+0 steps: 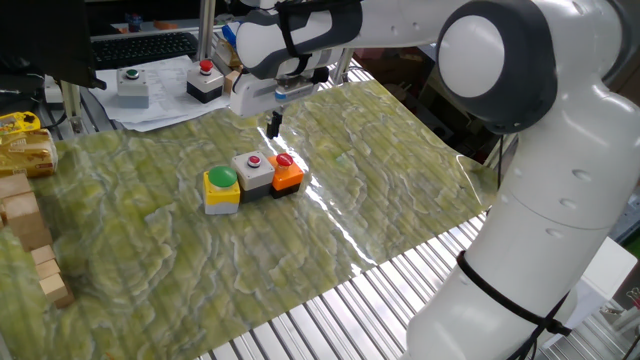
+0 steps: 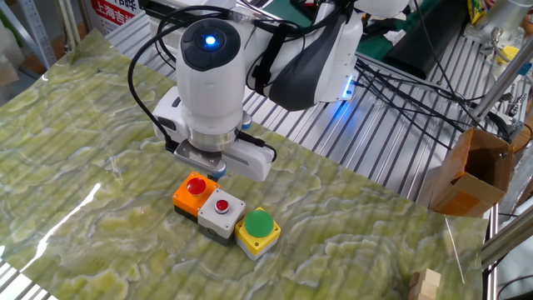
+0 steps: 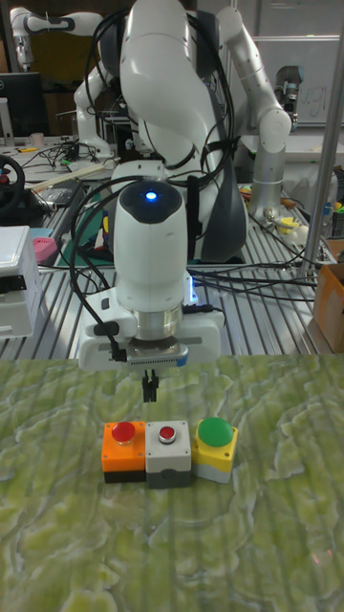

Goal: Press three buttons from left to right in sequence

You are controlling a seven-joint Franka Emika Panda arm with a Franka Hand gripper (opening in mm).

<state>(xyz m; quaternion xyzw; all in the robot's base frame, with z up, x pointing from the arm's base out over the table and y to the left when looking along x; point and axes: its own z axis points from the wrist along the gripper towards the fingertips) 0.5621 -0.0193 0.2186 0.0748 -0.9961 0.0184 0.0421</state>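
Observation:
Three buttons sit in a touching row on the green mat: a yellow box with a green cap (image 1: 220, 187), a grey box with a small red cap (image 1: 253, 170) and an orange box with a red cap (image 1: 287, 172). The tall fixed view shows them as orange (image 3: 124, 449), grey (image 3: 168, 451) and yellow (image 3: 216, 447). My gripper (image 1: 273, 125) hangs above the mat just behind the row, clear of the boxes. Its fingers (image 3: 150, 386) are pressed together with nothing between them. In the other fixed view the hand's body hides the fingertips, above the orange box (image 2: 194, 192).
A separate grey box with a green button (image 1: 131, 85) and a black box with a red button (image 1: 205, 82) stand on papers at the back. Wooden blocks (image 1: 30, 240) line the mat's left edge. A cardboard box (image 2: 470, 171) stands off the mat.

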